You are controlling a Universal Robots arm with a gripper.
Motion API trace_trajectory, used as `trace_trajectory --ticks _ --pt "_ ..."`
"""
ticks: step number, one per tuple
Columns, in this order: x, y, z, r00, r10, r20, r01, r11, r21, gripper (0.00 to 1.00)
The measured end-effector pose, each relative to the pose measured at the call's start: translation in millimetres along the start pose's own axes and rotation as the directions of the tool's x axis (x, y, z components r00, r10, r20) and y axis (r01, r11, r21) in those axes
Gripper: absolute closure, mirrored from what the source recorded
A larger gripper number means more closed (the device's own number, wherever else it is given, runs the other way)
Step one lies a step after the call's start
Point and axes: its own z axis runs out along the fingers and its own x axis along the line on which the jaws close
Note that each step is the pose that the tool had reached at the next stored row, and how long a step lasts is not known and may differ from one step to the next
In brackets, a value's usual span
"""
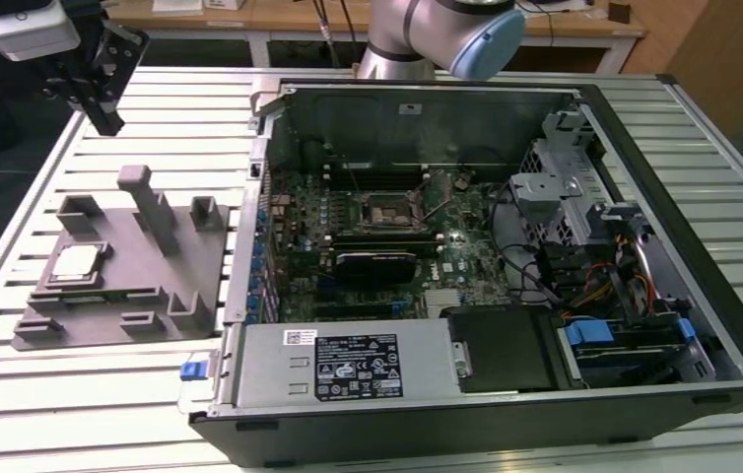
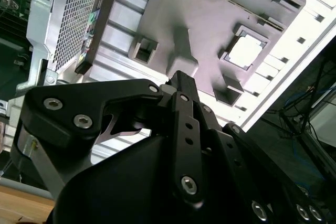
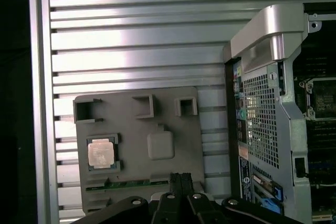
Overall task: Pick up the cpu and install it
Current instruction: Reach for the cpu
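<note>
Nearest in the exterior view: open computer case point(image 1: 477, 429) lying on a slatted table point(image 1: 69, 394), with a dark socket point(image 1: 387, 209) on its board. Just beside the case, on the exterior view's left, sits a grey fixture point(image 1: 135, 296). The cpu point(image 1: 79, 261) lies flat in a square recess of that fixture, silver top up, on the side away from the case. The gripper point(image 1: 108, 126) hangs high above the fixture, well apart from the cpu. In the first wrist view its fingers point(image 3: 175, 183) are pressed together, with nothing between them.
</note>
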Motion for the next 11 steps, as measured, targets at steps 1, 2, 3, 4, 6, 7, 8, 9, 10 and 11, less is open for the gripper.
trace_trajectory --ticks 1,2,3,4,6,7,8,9,10,11 --pt "1.0 -0.1 0.0 1.0 0.0 -0.0001 0.0 1.0 0.0001 0.89" --pt "2.1 -0.2 0.1 1.0 0.0 0.0 0.0 1.0 0.0 0.89" --pt "3.1 -0.3 0.1 1.0 0.0 0.0001 0.0 1.0 0.0 0.89" --pt "4.1 -0.3 0.1 1.0 0.0 0.0 0.0 1.0 0.0 0.89" --pt "6.1 -0.5 0.1 1.0 0.0 -0.0001 0.0 1.0 0.0001 0.89" --pt "7.2 -0.5 0.2 1.0 0.0 0.0 0.0 1.0 0.0 0.89" --pt "8.2 -0.6 0.2 1.0 0.0 -0.0001 0.0 1.0 0.0 0.89" --pt "9.2 -0.7 0.2 1.0 0.0 0.0 0.0 1.0 0.0 0.89" --pt "10.3 -0.8 0.3 1.0 0.0 0.0 0.0 1.0 0.0 0.89" --pt "11.3 -0.9 0.3 1.0 0.0 0.0001 0.0 1.0 0.0 0.89"
